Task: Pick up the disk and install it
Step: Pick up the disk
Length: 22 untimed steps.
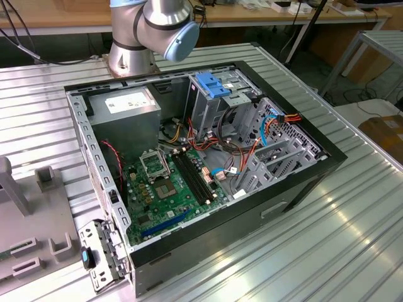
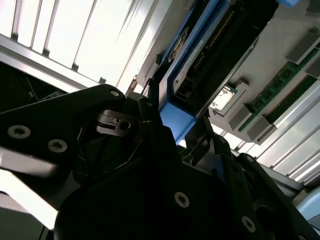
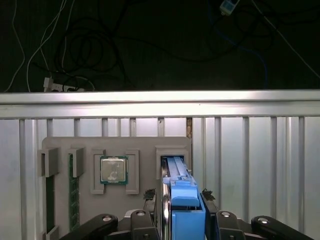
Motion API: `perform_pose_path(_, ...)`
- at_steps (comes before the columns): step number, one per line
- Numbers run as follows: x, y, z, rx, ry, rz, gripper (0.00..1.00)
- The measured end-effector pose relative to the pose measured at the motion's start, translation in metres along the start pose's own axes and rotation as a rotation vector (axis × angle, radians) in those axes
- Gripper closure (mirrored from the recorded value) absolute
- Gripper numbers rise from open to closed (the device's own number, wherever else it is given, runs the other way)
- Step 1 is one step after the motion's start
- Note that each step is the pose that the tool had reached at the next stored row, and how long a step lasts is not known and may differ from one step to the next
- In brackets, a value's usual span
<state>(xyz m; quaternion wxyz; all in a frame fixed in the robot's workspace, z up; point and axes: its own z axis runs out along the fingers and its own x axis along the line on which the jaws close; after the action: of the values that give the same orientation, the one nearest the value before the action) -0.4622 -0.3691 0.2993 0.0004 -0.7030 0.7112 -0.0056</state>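
Observation:
The disk (image 3: 183,200), grey metal framed by a bright blue carrier rail, stands on edge in a slot of the grey holder tray (image 3: 145,145). In the first wrist view my gripper (image 3: 179,198) is shut on the disk's near end, with one black finger (image 3: 150,196) on each side of the blue rail. In the second wrist view the disk (image 2: 200,65) runs away from the gripper (image 2: 175,117), its blue end held between the black fingers.
The holder tray also carries a processor chip (image 3: 113,170) and a green memory stick (image 3: 74,190). In the exterior view an open computer case (image 1: 296,189) lies on the ribbed metal table (image 1: 352,239), with a drive cage with a blue latch (image 1: 213,85), a motherboard (image 1: 170,189) and cables inside.

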Motion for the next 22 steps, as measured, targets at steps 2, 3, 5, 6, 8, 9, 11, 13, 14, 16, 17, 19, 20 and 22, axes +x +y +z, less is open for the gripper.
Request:
perform_pose_path(2,0.0001,0.0000,0.0001,0.0000,0.0000,0.000,0.53)
perform_pose_path(3,0.0001,0.0000,0.0000,0.0000,0.0001,0.000,0.55)
perform_pose_path(5,0.0001,0.0000,0.0001,0.0000,0.0001,0.000,0.63)
perform_pose_path(6,0.0001,0.0000,0.0001,0.0000,0.0000,0.000,0.63)
perform_pose_path(8,0.0001,0.0000,0.0001,-0.0001,0.0000,0.000,0.63)
perform_pose_path(9,0.0001,0.0000,0.0001,-0.0001,0.0000,0.000,0.63)
perform_pose_path(11,0.0001,0.0000,0.0001,0.0000,0.0000,0.000,0.63)
perform_pose_path(13,0.0001,0.0000,0.0002,0.0000,0.0000,0.000,0.63)
perform_pose_path(14,0.0001,0.0000,0.0002,0.0000,0.0001,0.000,0.63)
perform_pose_path(16,0.0001,0.0000,0.0002,-0.0001,0.0000,0.000,0.63)
perform_pose_path(17,0.0001,0.0000,0.0002,0.0000,0.0000,0.000,0.63)
perform_pose_path(19,0.0001,0.0000,-0.0008,0.0001,-0.0001,0.000,0.63)
perform_pose_path(20,0.0001,0.0000,-0.0033,0.0002,-0.0001,0.000,0.63)
perform_pose_path(22,0.0002,0.0000,-0.0075,-0.0001,0.0000,0.000,0.63)
